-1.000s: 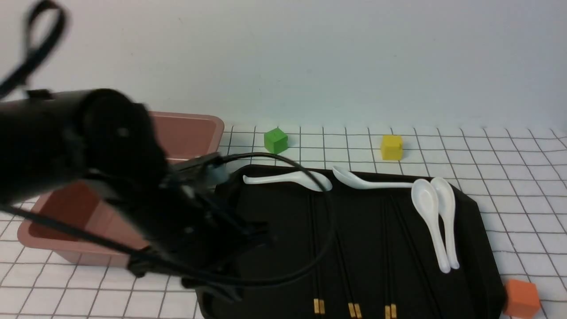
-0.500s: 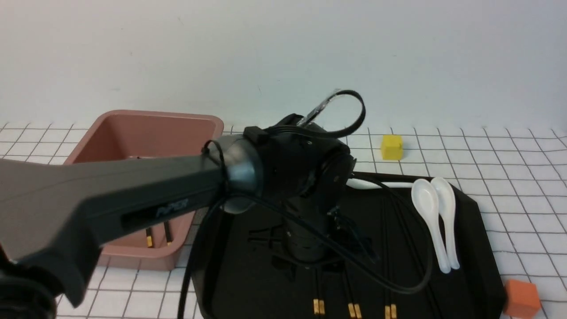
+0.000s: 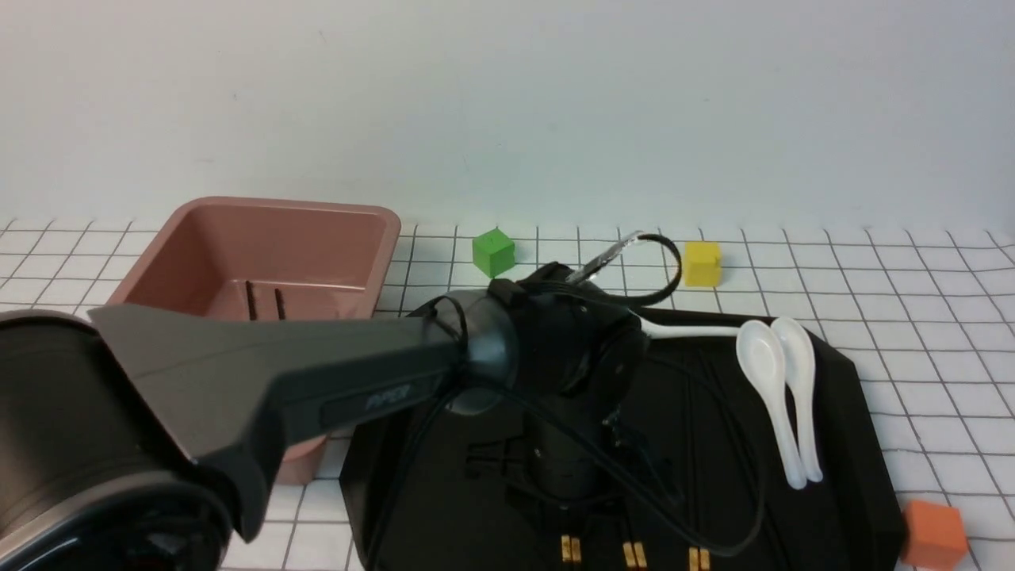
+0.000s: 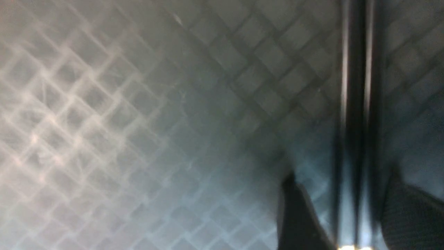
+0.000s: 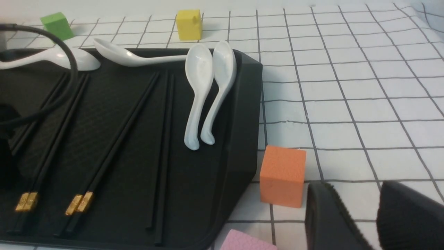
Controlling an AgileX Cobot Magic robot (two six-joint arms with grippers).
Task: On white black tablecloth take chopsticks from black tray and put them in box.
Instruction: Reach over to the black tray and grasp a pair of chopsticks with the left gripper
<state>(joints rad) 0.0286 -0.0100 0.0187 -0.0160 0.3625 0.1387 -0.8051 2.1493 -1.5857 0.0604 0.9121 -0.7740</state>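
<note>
Left gripper (image 4: pixel 342 187): jaws apart, straddling one pair of chopsticks (image 4: pixel 353 104) with a gap on either side. You have hold of nothing. That pair lies flat on the black tray (image 3: pixel 848 428), leftmost of three pairs whose gold bands show at the tray's near edge.

Change: half a second ago your left wrist stood higher and hid the green cube (image 3: pixel 493 252). Now it sits lower over the tray and the cube shows. A second ago the arm was over the box (image 3: pixel 317 254).

Box: left of the tray, on the tablecloth (image 3: pixel 912 277). Another pair of sticks shows inside.

White spoons (image 5: pixel 199 90): two side by side at the tray's right, unmoved.

Right gripper (image 5: pixel 371 222): fingers a little apart, empty, above the cloth near the orange cube (image 5: pixel 282 175).

Yellow cube (image 3: pixel 702 263): beyond the tray, unmoved.
</note>
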